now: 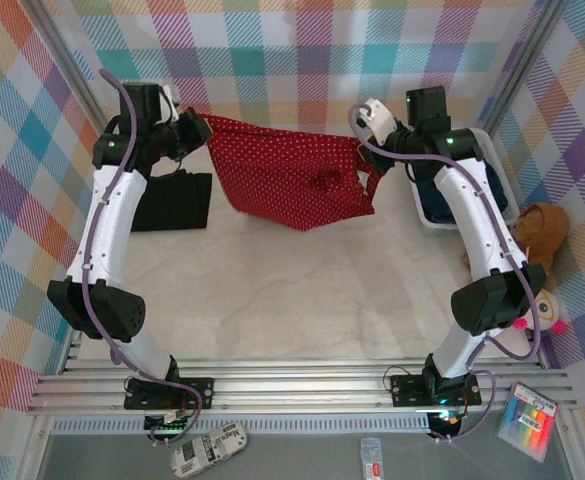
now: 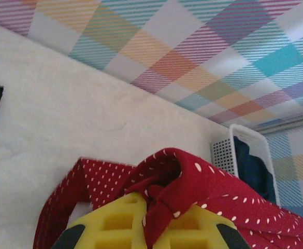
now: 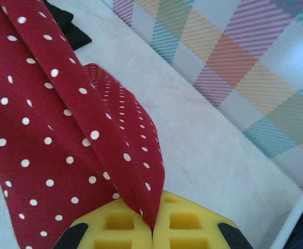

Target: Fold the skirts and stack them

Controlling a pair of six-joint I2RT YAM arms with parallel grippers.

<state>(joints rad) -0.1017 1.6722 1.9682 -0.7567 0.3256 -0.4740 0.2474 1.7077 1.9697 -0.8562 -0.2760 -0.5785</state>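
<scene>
The red skirt with tiny white dots (image 1: 287, 175) hangs stretched between both arms over the far part of the table. My left gripper (image 1: 200, 128) is shut on its left top corner, and the cloth (image 2: 192, 176) bunches between the yellow fingers (image 2: 115, 218). My right gripper (image 1: 370, 160) is shut on the right corner, with a fold of the dotted cloth (image 3: 63, 129) pinched between its yellow fingers (image 3: 187, 223). A folded black skirt (image 1: 175, 200) lies flat at the left under my left arm. Dark blue denim (image 1: 442, 205) sits in the basket.
A white slatted basket (image 1: 492, 150) stands at the right, behind my right arm; its corner (image 2: 225, 150) holds dark cloth. A brown teddy bear (image 1: 537, 232) sits right of it. The plaid back wall (image 1: 292, 50) is close behind the raised skirt.
</scene>
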